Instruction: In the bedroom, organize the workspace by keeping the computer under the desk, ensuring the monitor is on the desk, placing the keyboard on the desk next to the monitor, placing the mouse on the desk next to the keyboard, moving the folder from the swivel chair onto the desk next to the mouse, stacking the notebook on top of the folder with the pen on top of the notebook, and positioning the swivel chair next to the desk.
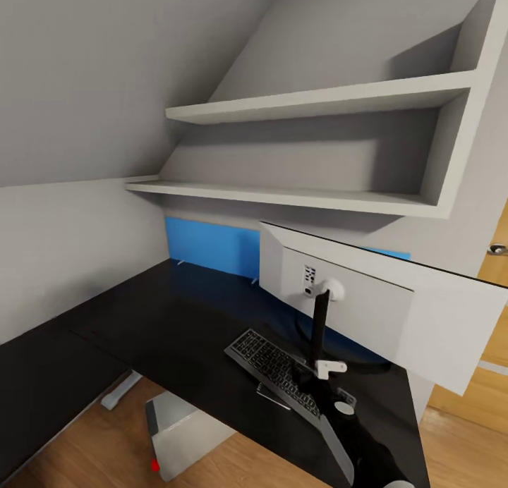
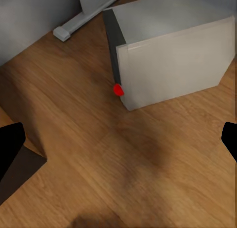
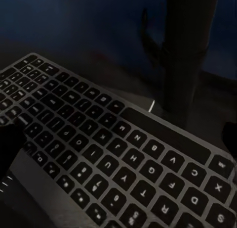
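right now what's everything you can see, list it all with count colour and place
large black desk: one, black, along the grey walls
wide monitor with white back: one, on the desk, black stand
slim dark grey keyboard: one, black keys, on the desk at the monitor's stand
pale grey box-shaped computer tower: one, small red light, on the wood floor at the desk's edge
blue wall panel: one, bright blue, behind the desk
wall shelves: two, pale grey, above the desk
left gripper: black fingertips apart, over the floor near the computer
right gripper: dark fingertips apart, over the keyboard
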Controlling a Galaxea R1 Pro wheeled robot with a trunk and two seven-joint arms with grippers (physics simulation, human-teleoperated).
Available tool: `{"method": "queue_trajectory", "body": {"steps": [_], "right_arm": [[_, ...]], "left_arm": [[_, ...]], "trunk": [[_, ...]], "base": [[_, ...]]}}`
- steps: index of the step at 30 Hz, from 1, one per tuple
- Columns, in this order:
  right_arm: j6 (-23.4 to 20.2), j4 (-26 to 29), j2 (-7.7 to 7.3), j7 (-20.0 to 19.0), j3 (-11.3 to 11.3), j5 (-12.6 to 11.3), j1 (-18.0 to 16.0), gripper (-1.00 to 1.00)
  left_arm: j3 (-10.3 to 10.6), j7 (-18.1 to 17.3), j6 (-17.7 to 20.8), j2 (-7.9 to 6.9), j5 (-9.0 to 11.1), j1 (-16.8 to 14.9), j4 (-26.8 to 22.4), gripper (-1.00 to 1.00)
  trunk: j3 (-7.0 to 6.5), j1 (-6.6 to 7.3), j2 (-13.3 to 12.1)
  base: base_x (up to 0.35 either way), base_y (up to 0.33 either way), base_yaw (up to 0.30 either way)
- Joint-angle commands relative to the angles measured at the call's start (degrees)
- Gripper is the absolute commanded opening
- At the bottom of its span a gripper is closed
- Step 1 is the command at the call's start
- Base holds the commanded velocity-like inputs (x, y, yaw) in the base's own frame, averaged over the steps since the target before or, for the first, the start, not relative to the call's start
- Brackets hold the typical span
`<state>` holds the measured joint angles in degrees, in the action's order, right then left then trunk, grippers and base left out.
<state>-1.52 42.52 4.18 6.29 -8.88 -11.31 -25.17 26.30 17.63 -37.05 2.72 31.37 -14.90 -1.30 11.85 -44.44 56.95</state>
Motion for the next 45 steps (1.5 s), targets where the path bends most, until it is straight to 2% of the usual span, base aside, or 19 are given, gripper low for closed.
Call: {"method": "queue_trajectory", "body": {"steps": [1,4,7,20,28,37,45], "right_arm": [[-0.09,-0.41,-0.03,0.49,-0.26,-0.02,-0.06,1.0],[0.13,-2.9,-0.03,0.6,-0.2,1.63,-0.17,1.0],[0.4,-4.07,-0.04,0.64,-0.19,2.15,-0.26,1.0],[1.42,-4.82,-0.26,0.66,-0.09,2.51,-0.32,1.0],[1.32,-4.16,-0.38,0.78,-0.06,2.52,-0.32,1.0],[-0.08,-2.99,-2.05,2.63,0.22,2.14,-1.65,1.0],[-0.21,-2.84,-2.19,2.8,0.58,1.97,-2.22,1.0]], "left_arm": [[0.49,0.41,-0.11,0.03,0.13,-0.04,0.0,1.0],[0.54,0.39,-0.15,0.11,0.09,-0.04,-0.01,1.0],[0.57,0.42,-0.05,0.15,0.11,-0.04,-0.02,1.0],[0.54,0.39,0.17,0.13,0.18,-0.04,-0.02,1.0],[0.45,0.16,0.22,0.09,0.15,-0.04,-0.02,1.0],[0.27,0.12,0.23,-0.03,0.24,-0.04,-0.02,1.0],[0.31,0.04,0.23,-0.03,0.19,-0.04,-0.02,1.0]], "trunk": [[0.08,-0.01,0.06],[0.44,-0.45,0.86],[0.98,-1.11,2.06],[3.31,-3.96,7.28],[3.31,-3.96,7.28],[3.31,-3.96,7.28],[3.31,-3.96,7.28]], "base": [[0.01,0.0,0.0],[0.005,0.0,0.0],[0.002,0.0,0.0],[0.0,0.0,0.0],[0.0,0.0,0.0],[0.003,0.0,0.0],[0.166,0.0,0.0]]}}
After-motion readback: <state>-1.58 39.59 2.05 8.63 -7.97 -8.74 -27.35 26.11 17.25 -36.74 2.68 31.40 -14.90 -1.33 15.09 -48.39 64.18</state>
